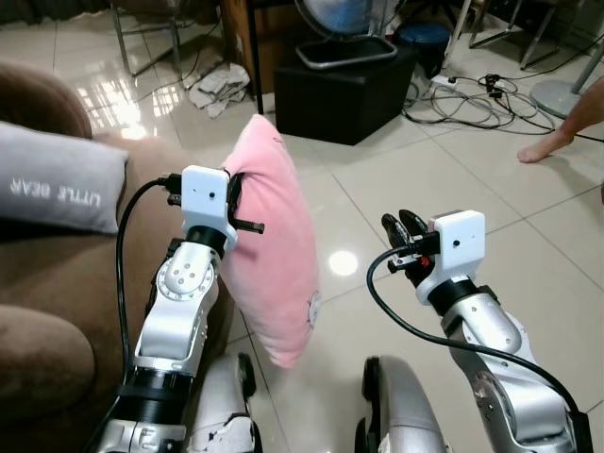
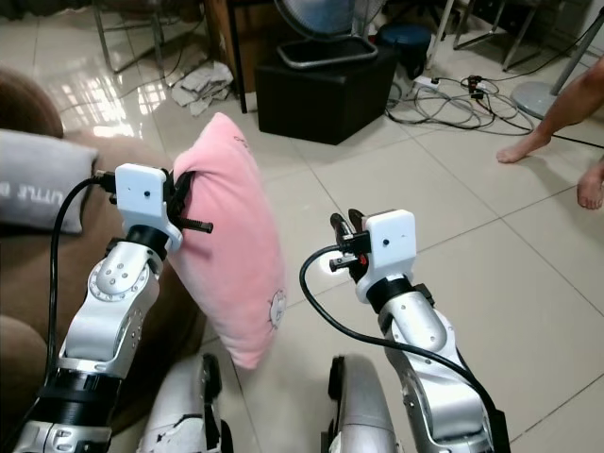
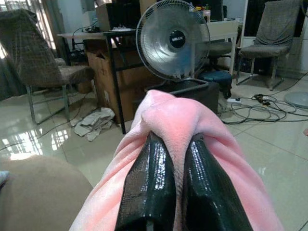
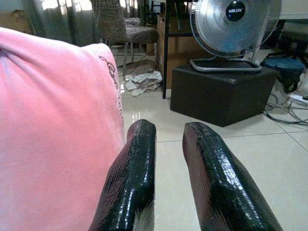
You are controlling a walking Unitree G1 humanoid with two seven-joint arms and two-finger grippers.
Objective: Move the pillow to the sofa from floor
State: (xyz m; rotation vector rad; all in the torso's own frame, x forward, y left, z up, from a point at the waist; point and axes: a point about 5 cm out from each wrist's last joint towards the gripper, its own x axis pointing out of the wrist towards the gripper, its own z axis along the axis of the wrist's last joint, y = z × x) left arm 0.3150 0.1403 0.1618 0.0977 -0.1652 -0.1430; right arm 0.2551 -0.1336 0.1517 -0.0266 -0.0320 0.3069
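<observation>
Partly in front of the pink pillow (image 1: 274, 241), the left tool (image 3: 175, 159) pinches it; the right tool (image 4: 168, 139) hangs parted, empty.

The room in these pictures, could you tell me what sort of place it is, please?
Most likely a home living room, rather cluttered: a brown sofa with a grey cushion, a tiled floor strewn with cables, and a standing fan on a black box.
</observation>
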